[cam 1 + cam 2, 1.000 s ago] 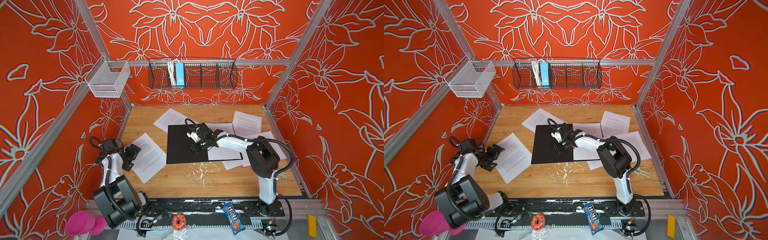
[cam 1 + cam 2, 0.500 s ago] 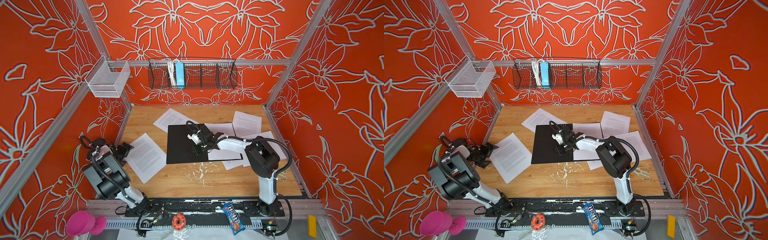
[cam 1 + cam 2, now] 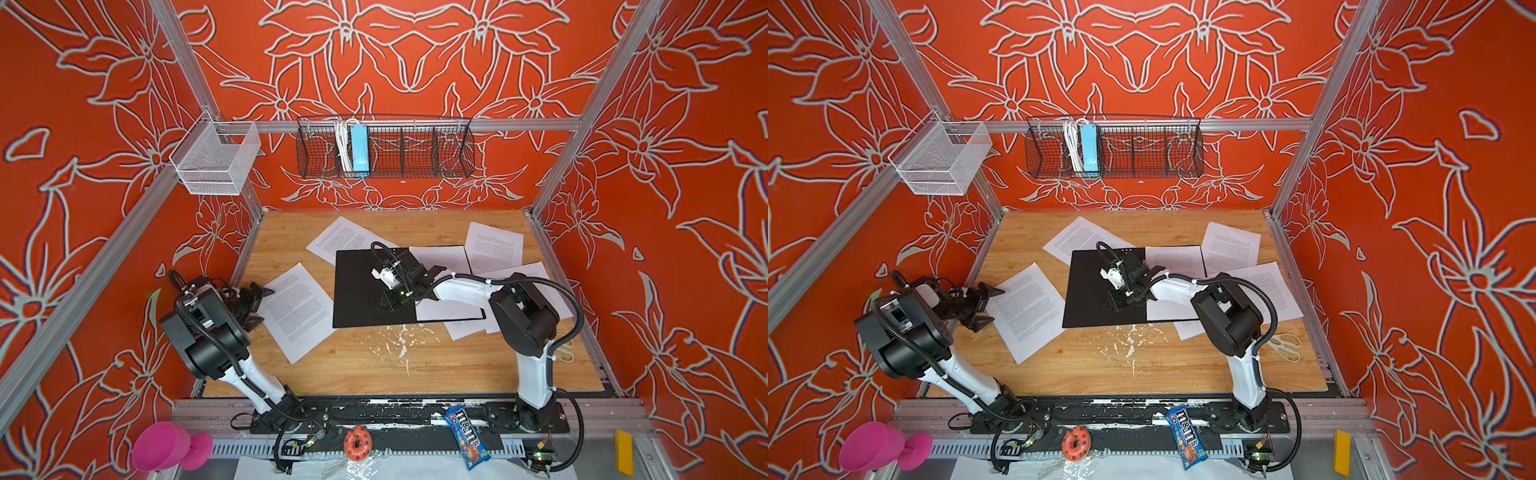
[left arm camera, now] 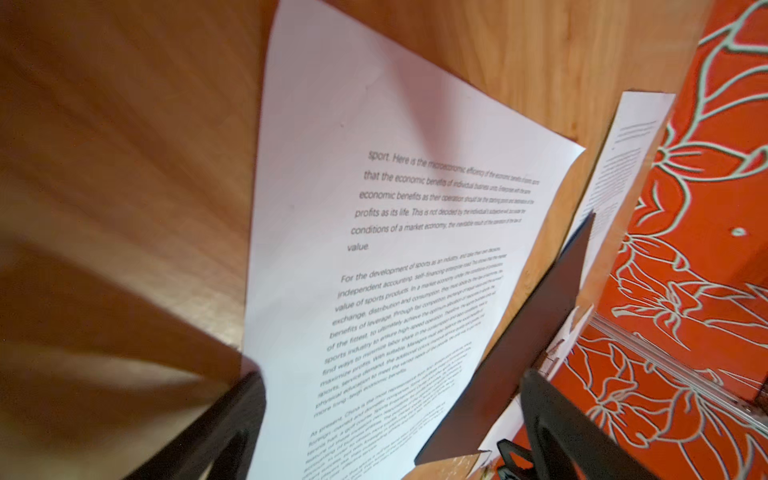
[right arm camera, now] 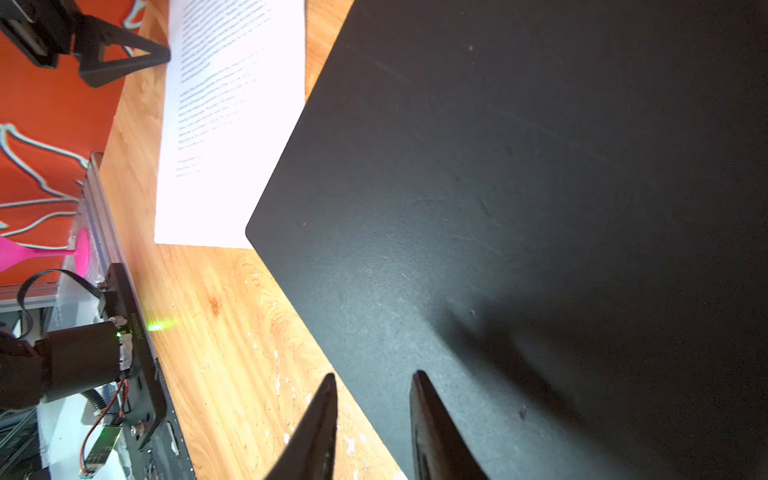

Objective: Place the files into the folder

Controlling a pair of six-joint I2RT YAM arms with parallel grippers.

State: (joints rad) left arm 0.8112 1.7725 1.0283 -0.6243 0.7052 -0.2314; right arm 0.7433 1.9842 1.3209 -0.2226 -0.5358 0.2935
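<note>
The folder (image 3: 357, 291) (image 3: 1088, 291) lies open in mid-table with its black inside up. A white sheet (image 3: 444, 266) covers its right half. More files lie loose: one left of the folder (image 3: 299, 309) (image 4: 395, 249) (image 5: 224, 124), one behind it (image 3: 345, 239), and others at the right (image 3: 492, 247). My right gripper (image 3: 386, 301) (image 5: 374, 374) hangs over the folder's bare black half (image 5: 498, 187), near its front edge. Its jaws stand a narrow gap apart with nothing between them. My left gripper (image 3: 259, 305) (image 4: 392, 376) stands wide open at the left sheet's outer edge.
Scissors (image 3: 565, 353) lie by the right arm's base. A black wire basket on the back wall holds a light-blue power strip (image 3: 359, 149), and a white mesh basket (image 3: 216, 160) hangs at the left. A candy pack (image 3: 467, 432), a doughnut toy (image 3: 357, 442) and a pink cup (image 3: 166, 446) sit on the front rail.
The left arm's elbow has swung up and out toward the left wall while its gripper stays by the left sheet. The right gripper's jaws have narrowed over the folder.
</note>
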